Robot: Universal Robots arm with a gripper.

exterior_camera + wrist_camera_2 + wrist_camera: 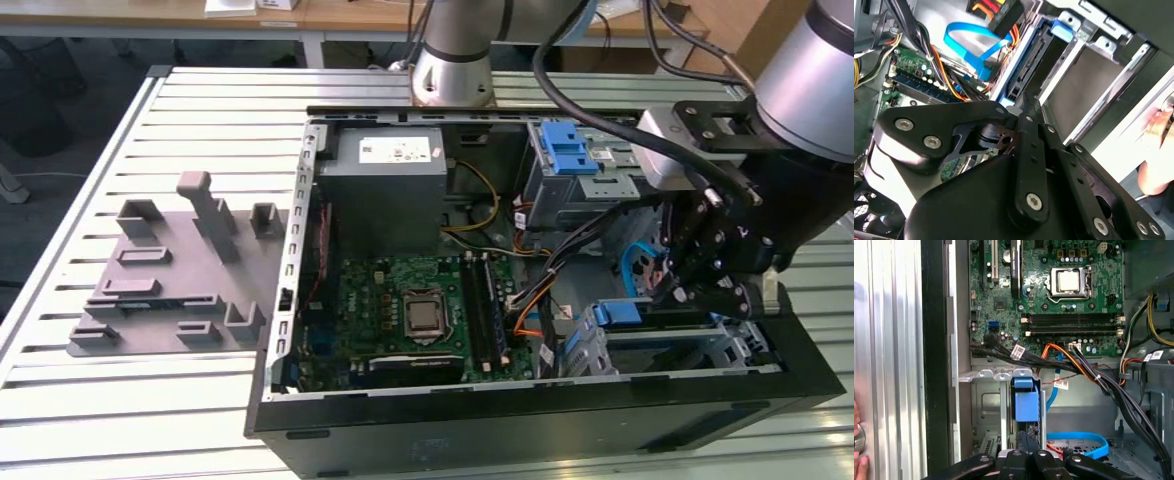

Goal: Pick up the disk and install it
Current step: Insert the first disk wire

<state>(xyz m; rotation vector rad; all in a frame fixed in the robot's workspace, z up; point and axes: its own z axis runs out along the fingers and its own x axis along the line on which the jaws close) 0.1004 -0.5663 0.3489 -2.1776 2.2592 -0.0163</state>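
Slatted aluminium table [200,130], grey moulded plastic fixture [160,280] at the exterior view's left, open black case [534,425], green board [400,300] and boxy grey supply [387,170] inside, disk [1024,401] with blue rails edge-on in silver bay [986,405] at that view's right, claw [1026,437] pressed together at its edge.

exterior view overlooks the open case [534,410]; both wrist views sit close inside, sharing its motherboard [1004,305] [909,64].

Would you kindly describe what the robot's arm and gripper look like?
The arm is made of thick, smooth silver-grey cylinders. Black cables loop along it towards the wrist. The gripper is matte black, built of flat linkage bars pinned with round silver screws, under a rounded black housing.
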